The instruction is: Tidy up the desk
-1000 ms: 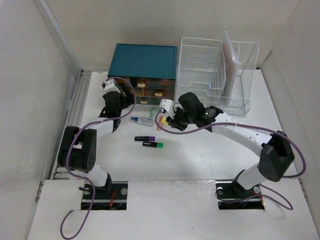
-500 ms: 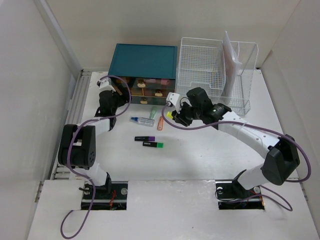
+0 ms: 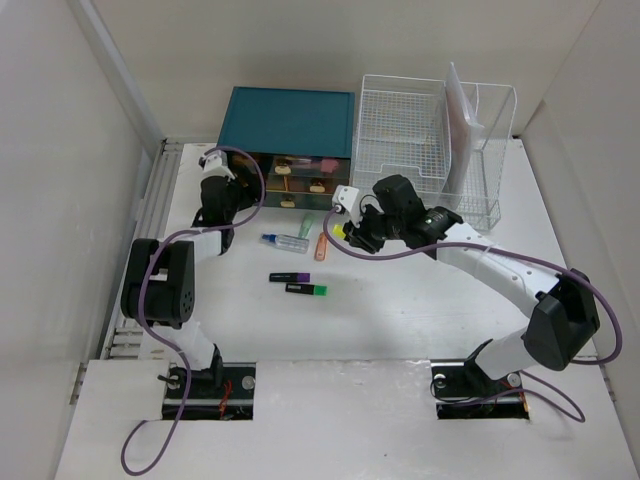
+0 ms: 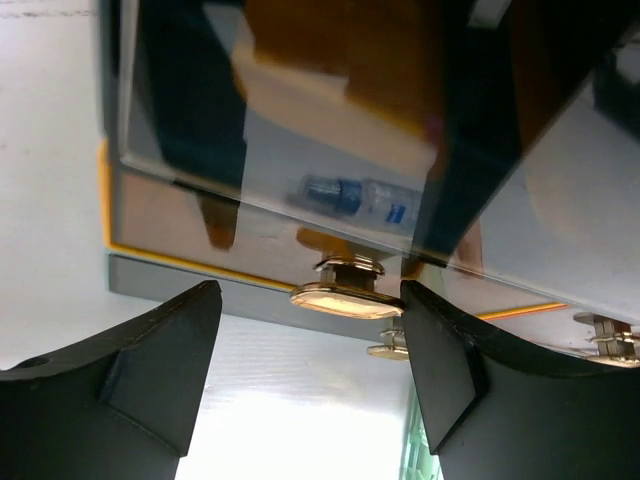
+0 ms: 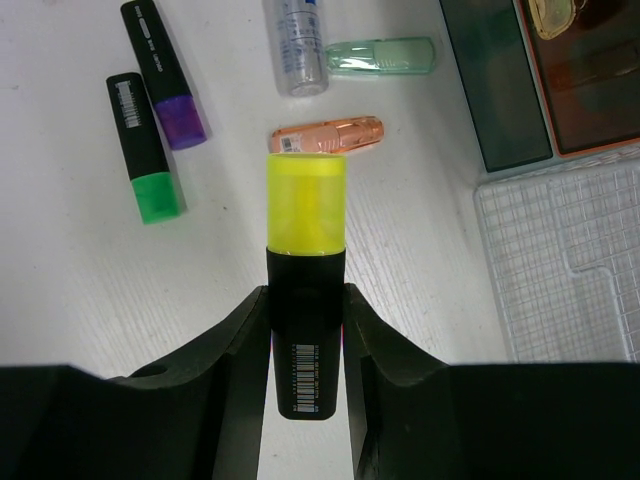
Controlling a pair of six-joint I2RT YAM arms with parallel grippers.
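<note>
**Top view.** Since a second ago the right end effector has pulled up and back from the loose items and now hangs over the desk in front of the basket. It has barely shifted in the last half second. The left end effector has edged nearer the left front corner of the cabinet, and its elbow has swung in.

The near half of the desk is bare, with the rail along the left edge. Between the arms lie a purple marker and a green marker, side by side. Farther back are a clear tube, a mint pen and an orange pen.

**Left wrist.** The left end effector is spread wide. Its fingers stand either side of a brass knob on a glossy drawer front and grip nothing. A second knob shows lower down.

**Right wrist.** The right end effector is clamped on the black barrel of a yellow marker, cap pointing away, raised above the desk. Just past the cap lies the orange pen. Beyond it are the mint pen and the tube. To the left are the purple marker and green marker. The cabinet and basket mesh close off the right side.
</note>
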